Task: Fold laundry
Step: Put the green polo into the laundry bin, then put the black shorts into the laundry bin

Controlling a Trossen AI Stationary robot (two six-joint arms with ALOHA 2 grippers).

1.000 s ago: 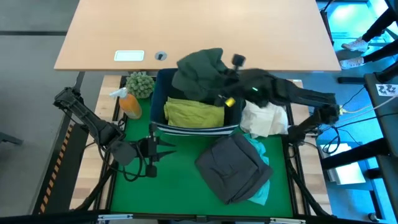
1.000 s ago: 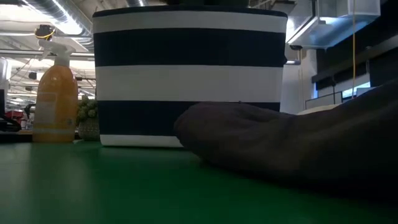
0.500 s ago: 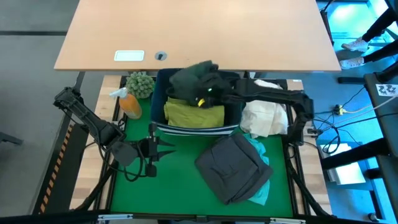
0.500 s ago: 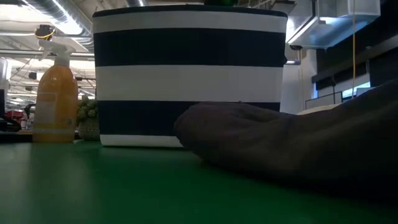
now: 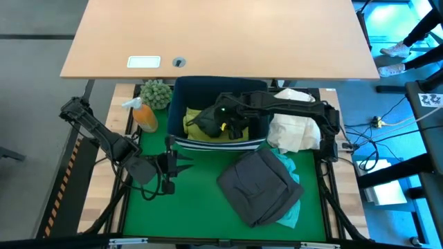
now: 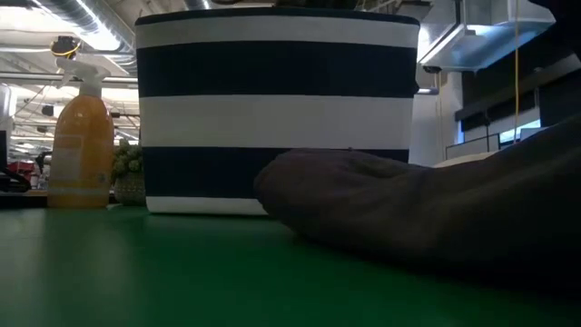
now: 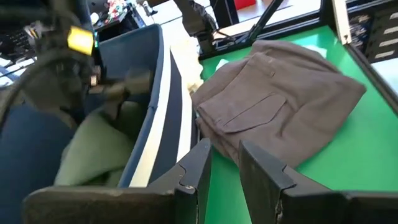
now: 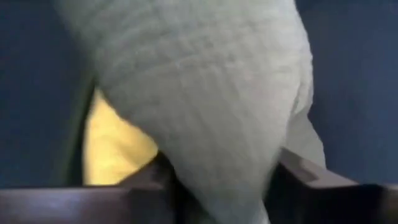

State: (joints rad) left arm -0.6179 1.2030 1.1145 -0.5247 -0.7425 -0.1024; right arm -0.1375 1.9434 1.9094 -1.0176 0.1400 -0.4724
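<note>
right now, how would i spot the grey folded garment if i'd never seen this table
Start at the navy bin with the striped base at the back of the green mat. On the mat in front of the bin's right half lies the grey folded garment. It is the only charcoal piece, flat and squared, with a turquoise cloth peeking out beneath it.

The high view looks straight down on the whole tabletop [image 5: 208, 200]. The low view sits at mat level, facing the striped bin [image 6: 277, 109] close up; the left wrist view shares that bin.
</note>
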